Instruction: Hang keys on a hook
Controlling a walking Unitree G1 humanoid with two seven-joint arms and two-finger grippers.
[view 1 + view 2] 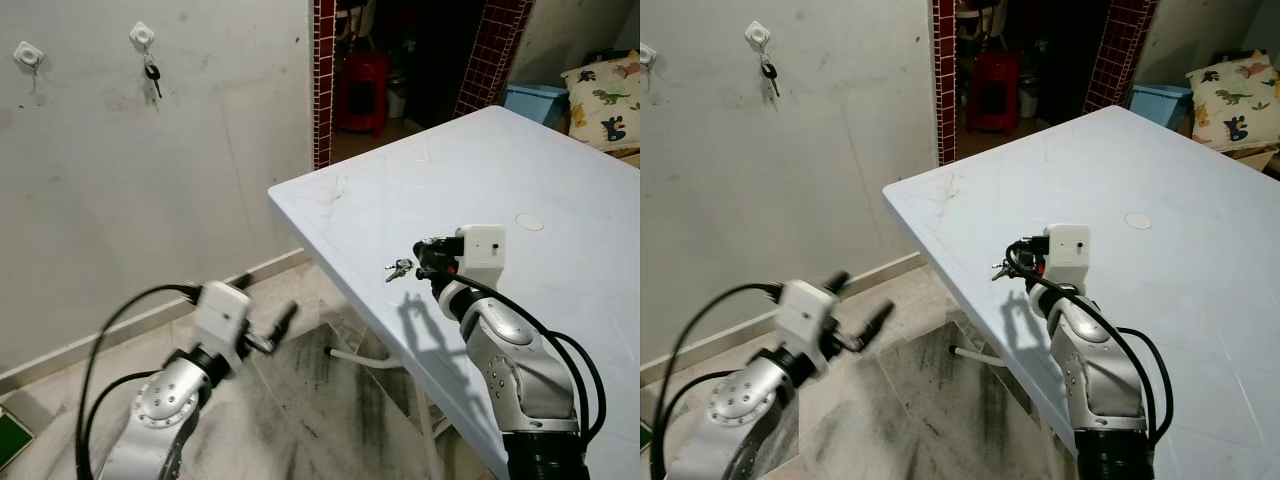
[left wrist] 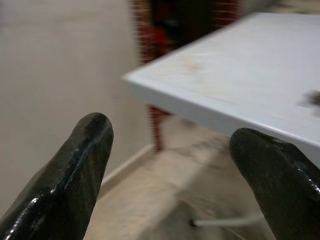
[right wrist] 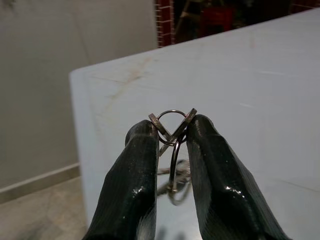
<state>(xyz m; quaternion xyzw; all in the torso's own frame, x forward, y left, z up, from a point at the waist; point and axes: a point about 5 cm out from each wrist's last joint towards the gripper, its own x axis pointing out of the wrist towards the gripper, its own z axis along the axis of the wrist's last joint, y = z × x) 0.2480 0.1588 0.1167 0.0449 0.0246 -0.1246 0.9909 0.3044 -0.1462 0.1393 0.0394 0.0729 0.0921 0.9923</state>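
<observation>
A: Where are the keys (image 3: 172, 131)?
B: Pinched between the fingers of the right end effector (image 1: 426, 259), clamped on the ring. The bunch dangles off the tips, above the table (image 1: 560, 300) near its corner edge.

A: Left end effector (image 1: 268, 325)?
B: Fingers spread apart, nothing between them. It hangs over the floor (image 1: 300, 400), beside the table and well apart from the keys.

A: Hooks?
B: Two on the wall. Left hook (image 1: 27, 54) is bare. Right hook (image 1: 142, 36) carries another key (image 1: 153, 78). Both are well apart from the held keys.
</observation>
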